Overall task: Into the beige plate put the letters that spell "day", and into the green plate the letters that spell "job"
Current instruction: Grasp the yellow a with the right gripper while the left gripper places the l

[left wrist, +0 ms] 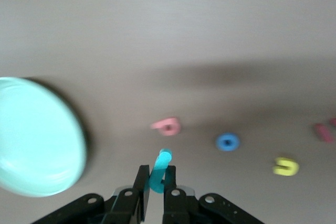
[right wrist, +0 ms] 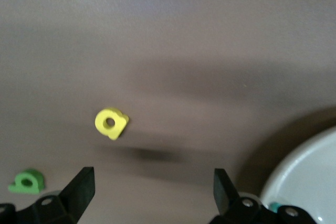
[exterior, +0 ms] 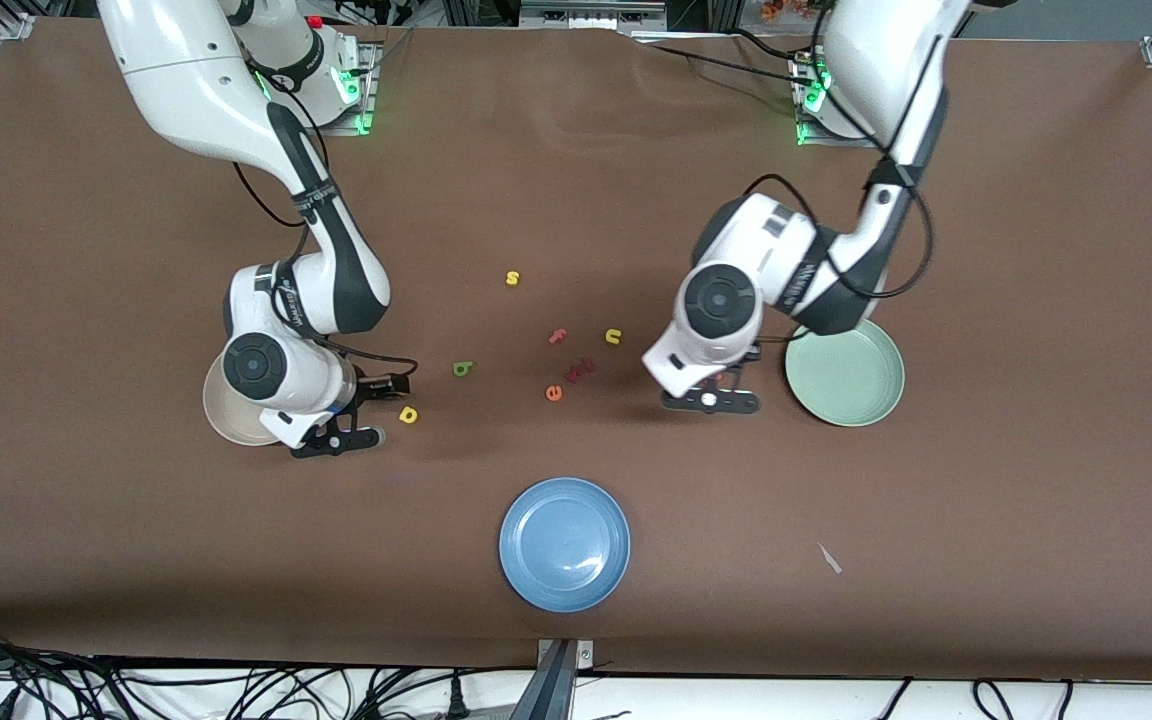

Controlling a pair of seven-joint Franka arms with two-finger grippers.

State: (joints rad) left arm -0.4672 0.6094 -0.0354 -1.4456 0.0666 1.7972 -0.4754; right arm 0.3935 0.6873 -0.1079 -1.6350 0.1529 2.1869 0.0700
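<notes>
My left gripper is shut on the teal hooked j, raised over the table beside the green plate. A salmon-red looped letter and the blue ring o lie on the table just past its fingertips. In the front view this gripper sits under its wrist. My right gripper stands open and empty over the table by the beige plate. The yellow looped letter lies just ahead of it, the green looped letter a little farther off. A teal speck shows at the beige plate's rim.
Spare letters lie mid-table: a yellow s, a red f, a yellow u, an orange e and dark red ones. A blue plate sits nearer the front camera. A pale scrap lies toward the left arm's end.
</notes>
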